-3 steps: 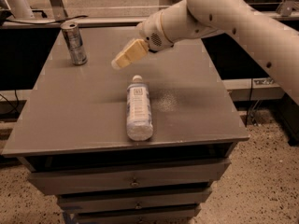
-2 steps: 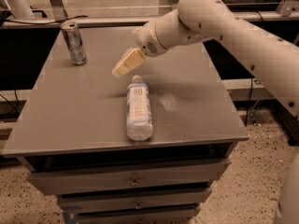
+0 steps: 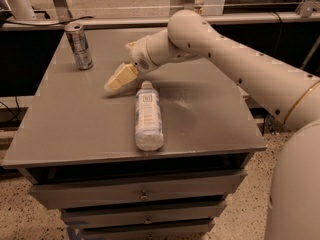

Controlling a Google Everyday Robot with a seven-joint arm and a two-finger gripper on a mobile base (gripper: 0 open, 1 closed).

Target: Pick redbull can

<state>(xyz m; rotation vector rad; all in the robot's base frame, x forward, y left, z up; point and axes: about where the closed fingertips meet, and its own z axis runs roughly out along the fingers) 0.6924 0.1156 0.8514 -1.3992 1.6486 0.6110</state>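
- The redbull can (image 3: 80,46) stands upright near the far left corner of the table (image 3: 70,129), not yet grasped. We judge the whole pick is left.
- The gripper (image 3: 120,78) hangs low between the can and the lying water bottle (image 3: 148,115), holding nothing.
- We cannot tell how open its jaws are.

The cream-coloured claw (image 3: 119,79) at the end of the white jointed arm (image 3: 235,59) has come down and to the left since a second ago. It now hangs low over the grey surface (image 3: 65,129), just left of the cap of the lying clear plastic bottle (image 3: 148,116), and a little nearer the slim silver-and-blue redbull can (image 3: 80,46). The arm's rounded elbow has swung left too and now covers more of the surface's far right part.
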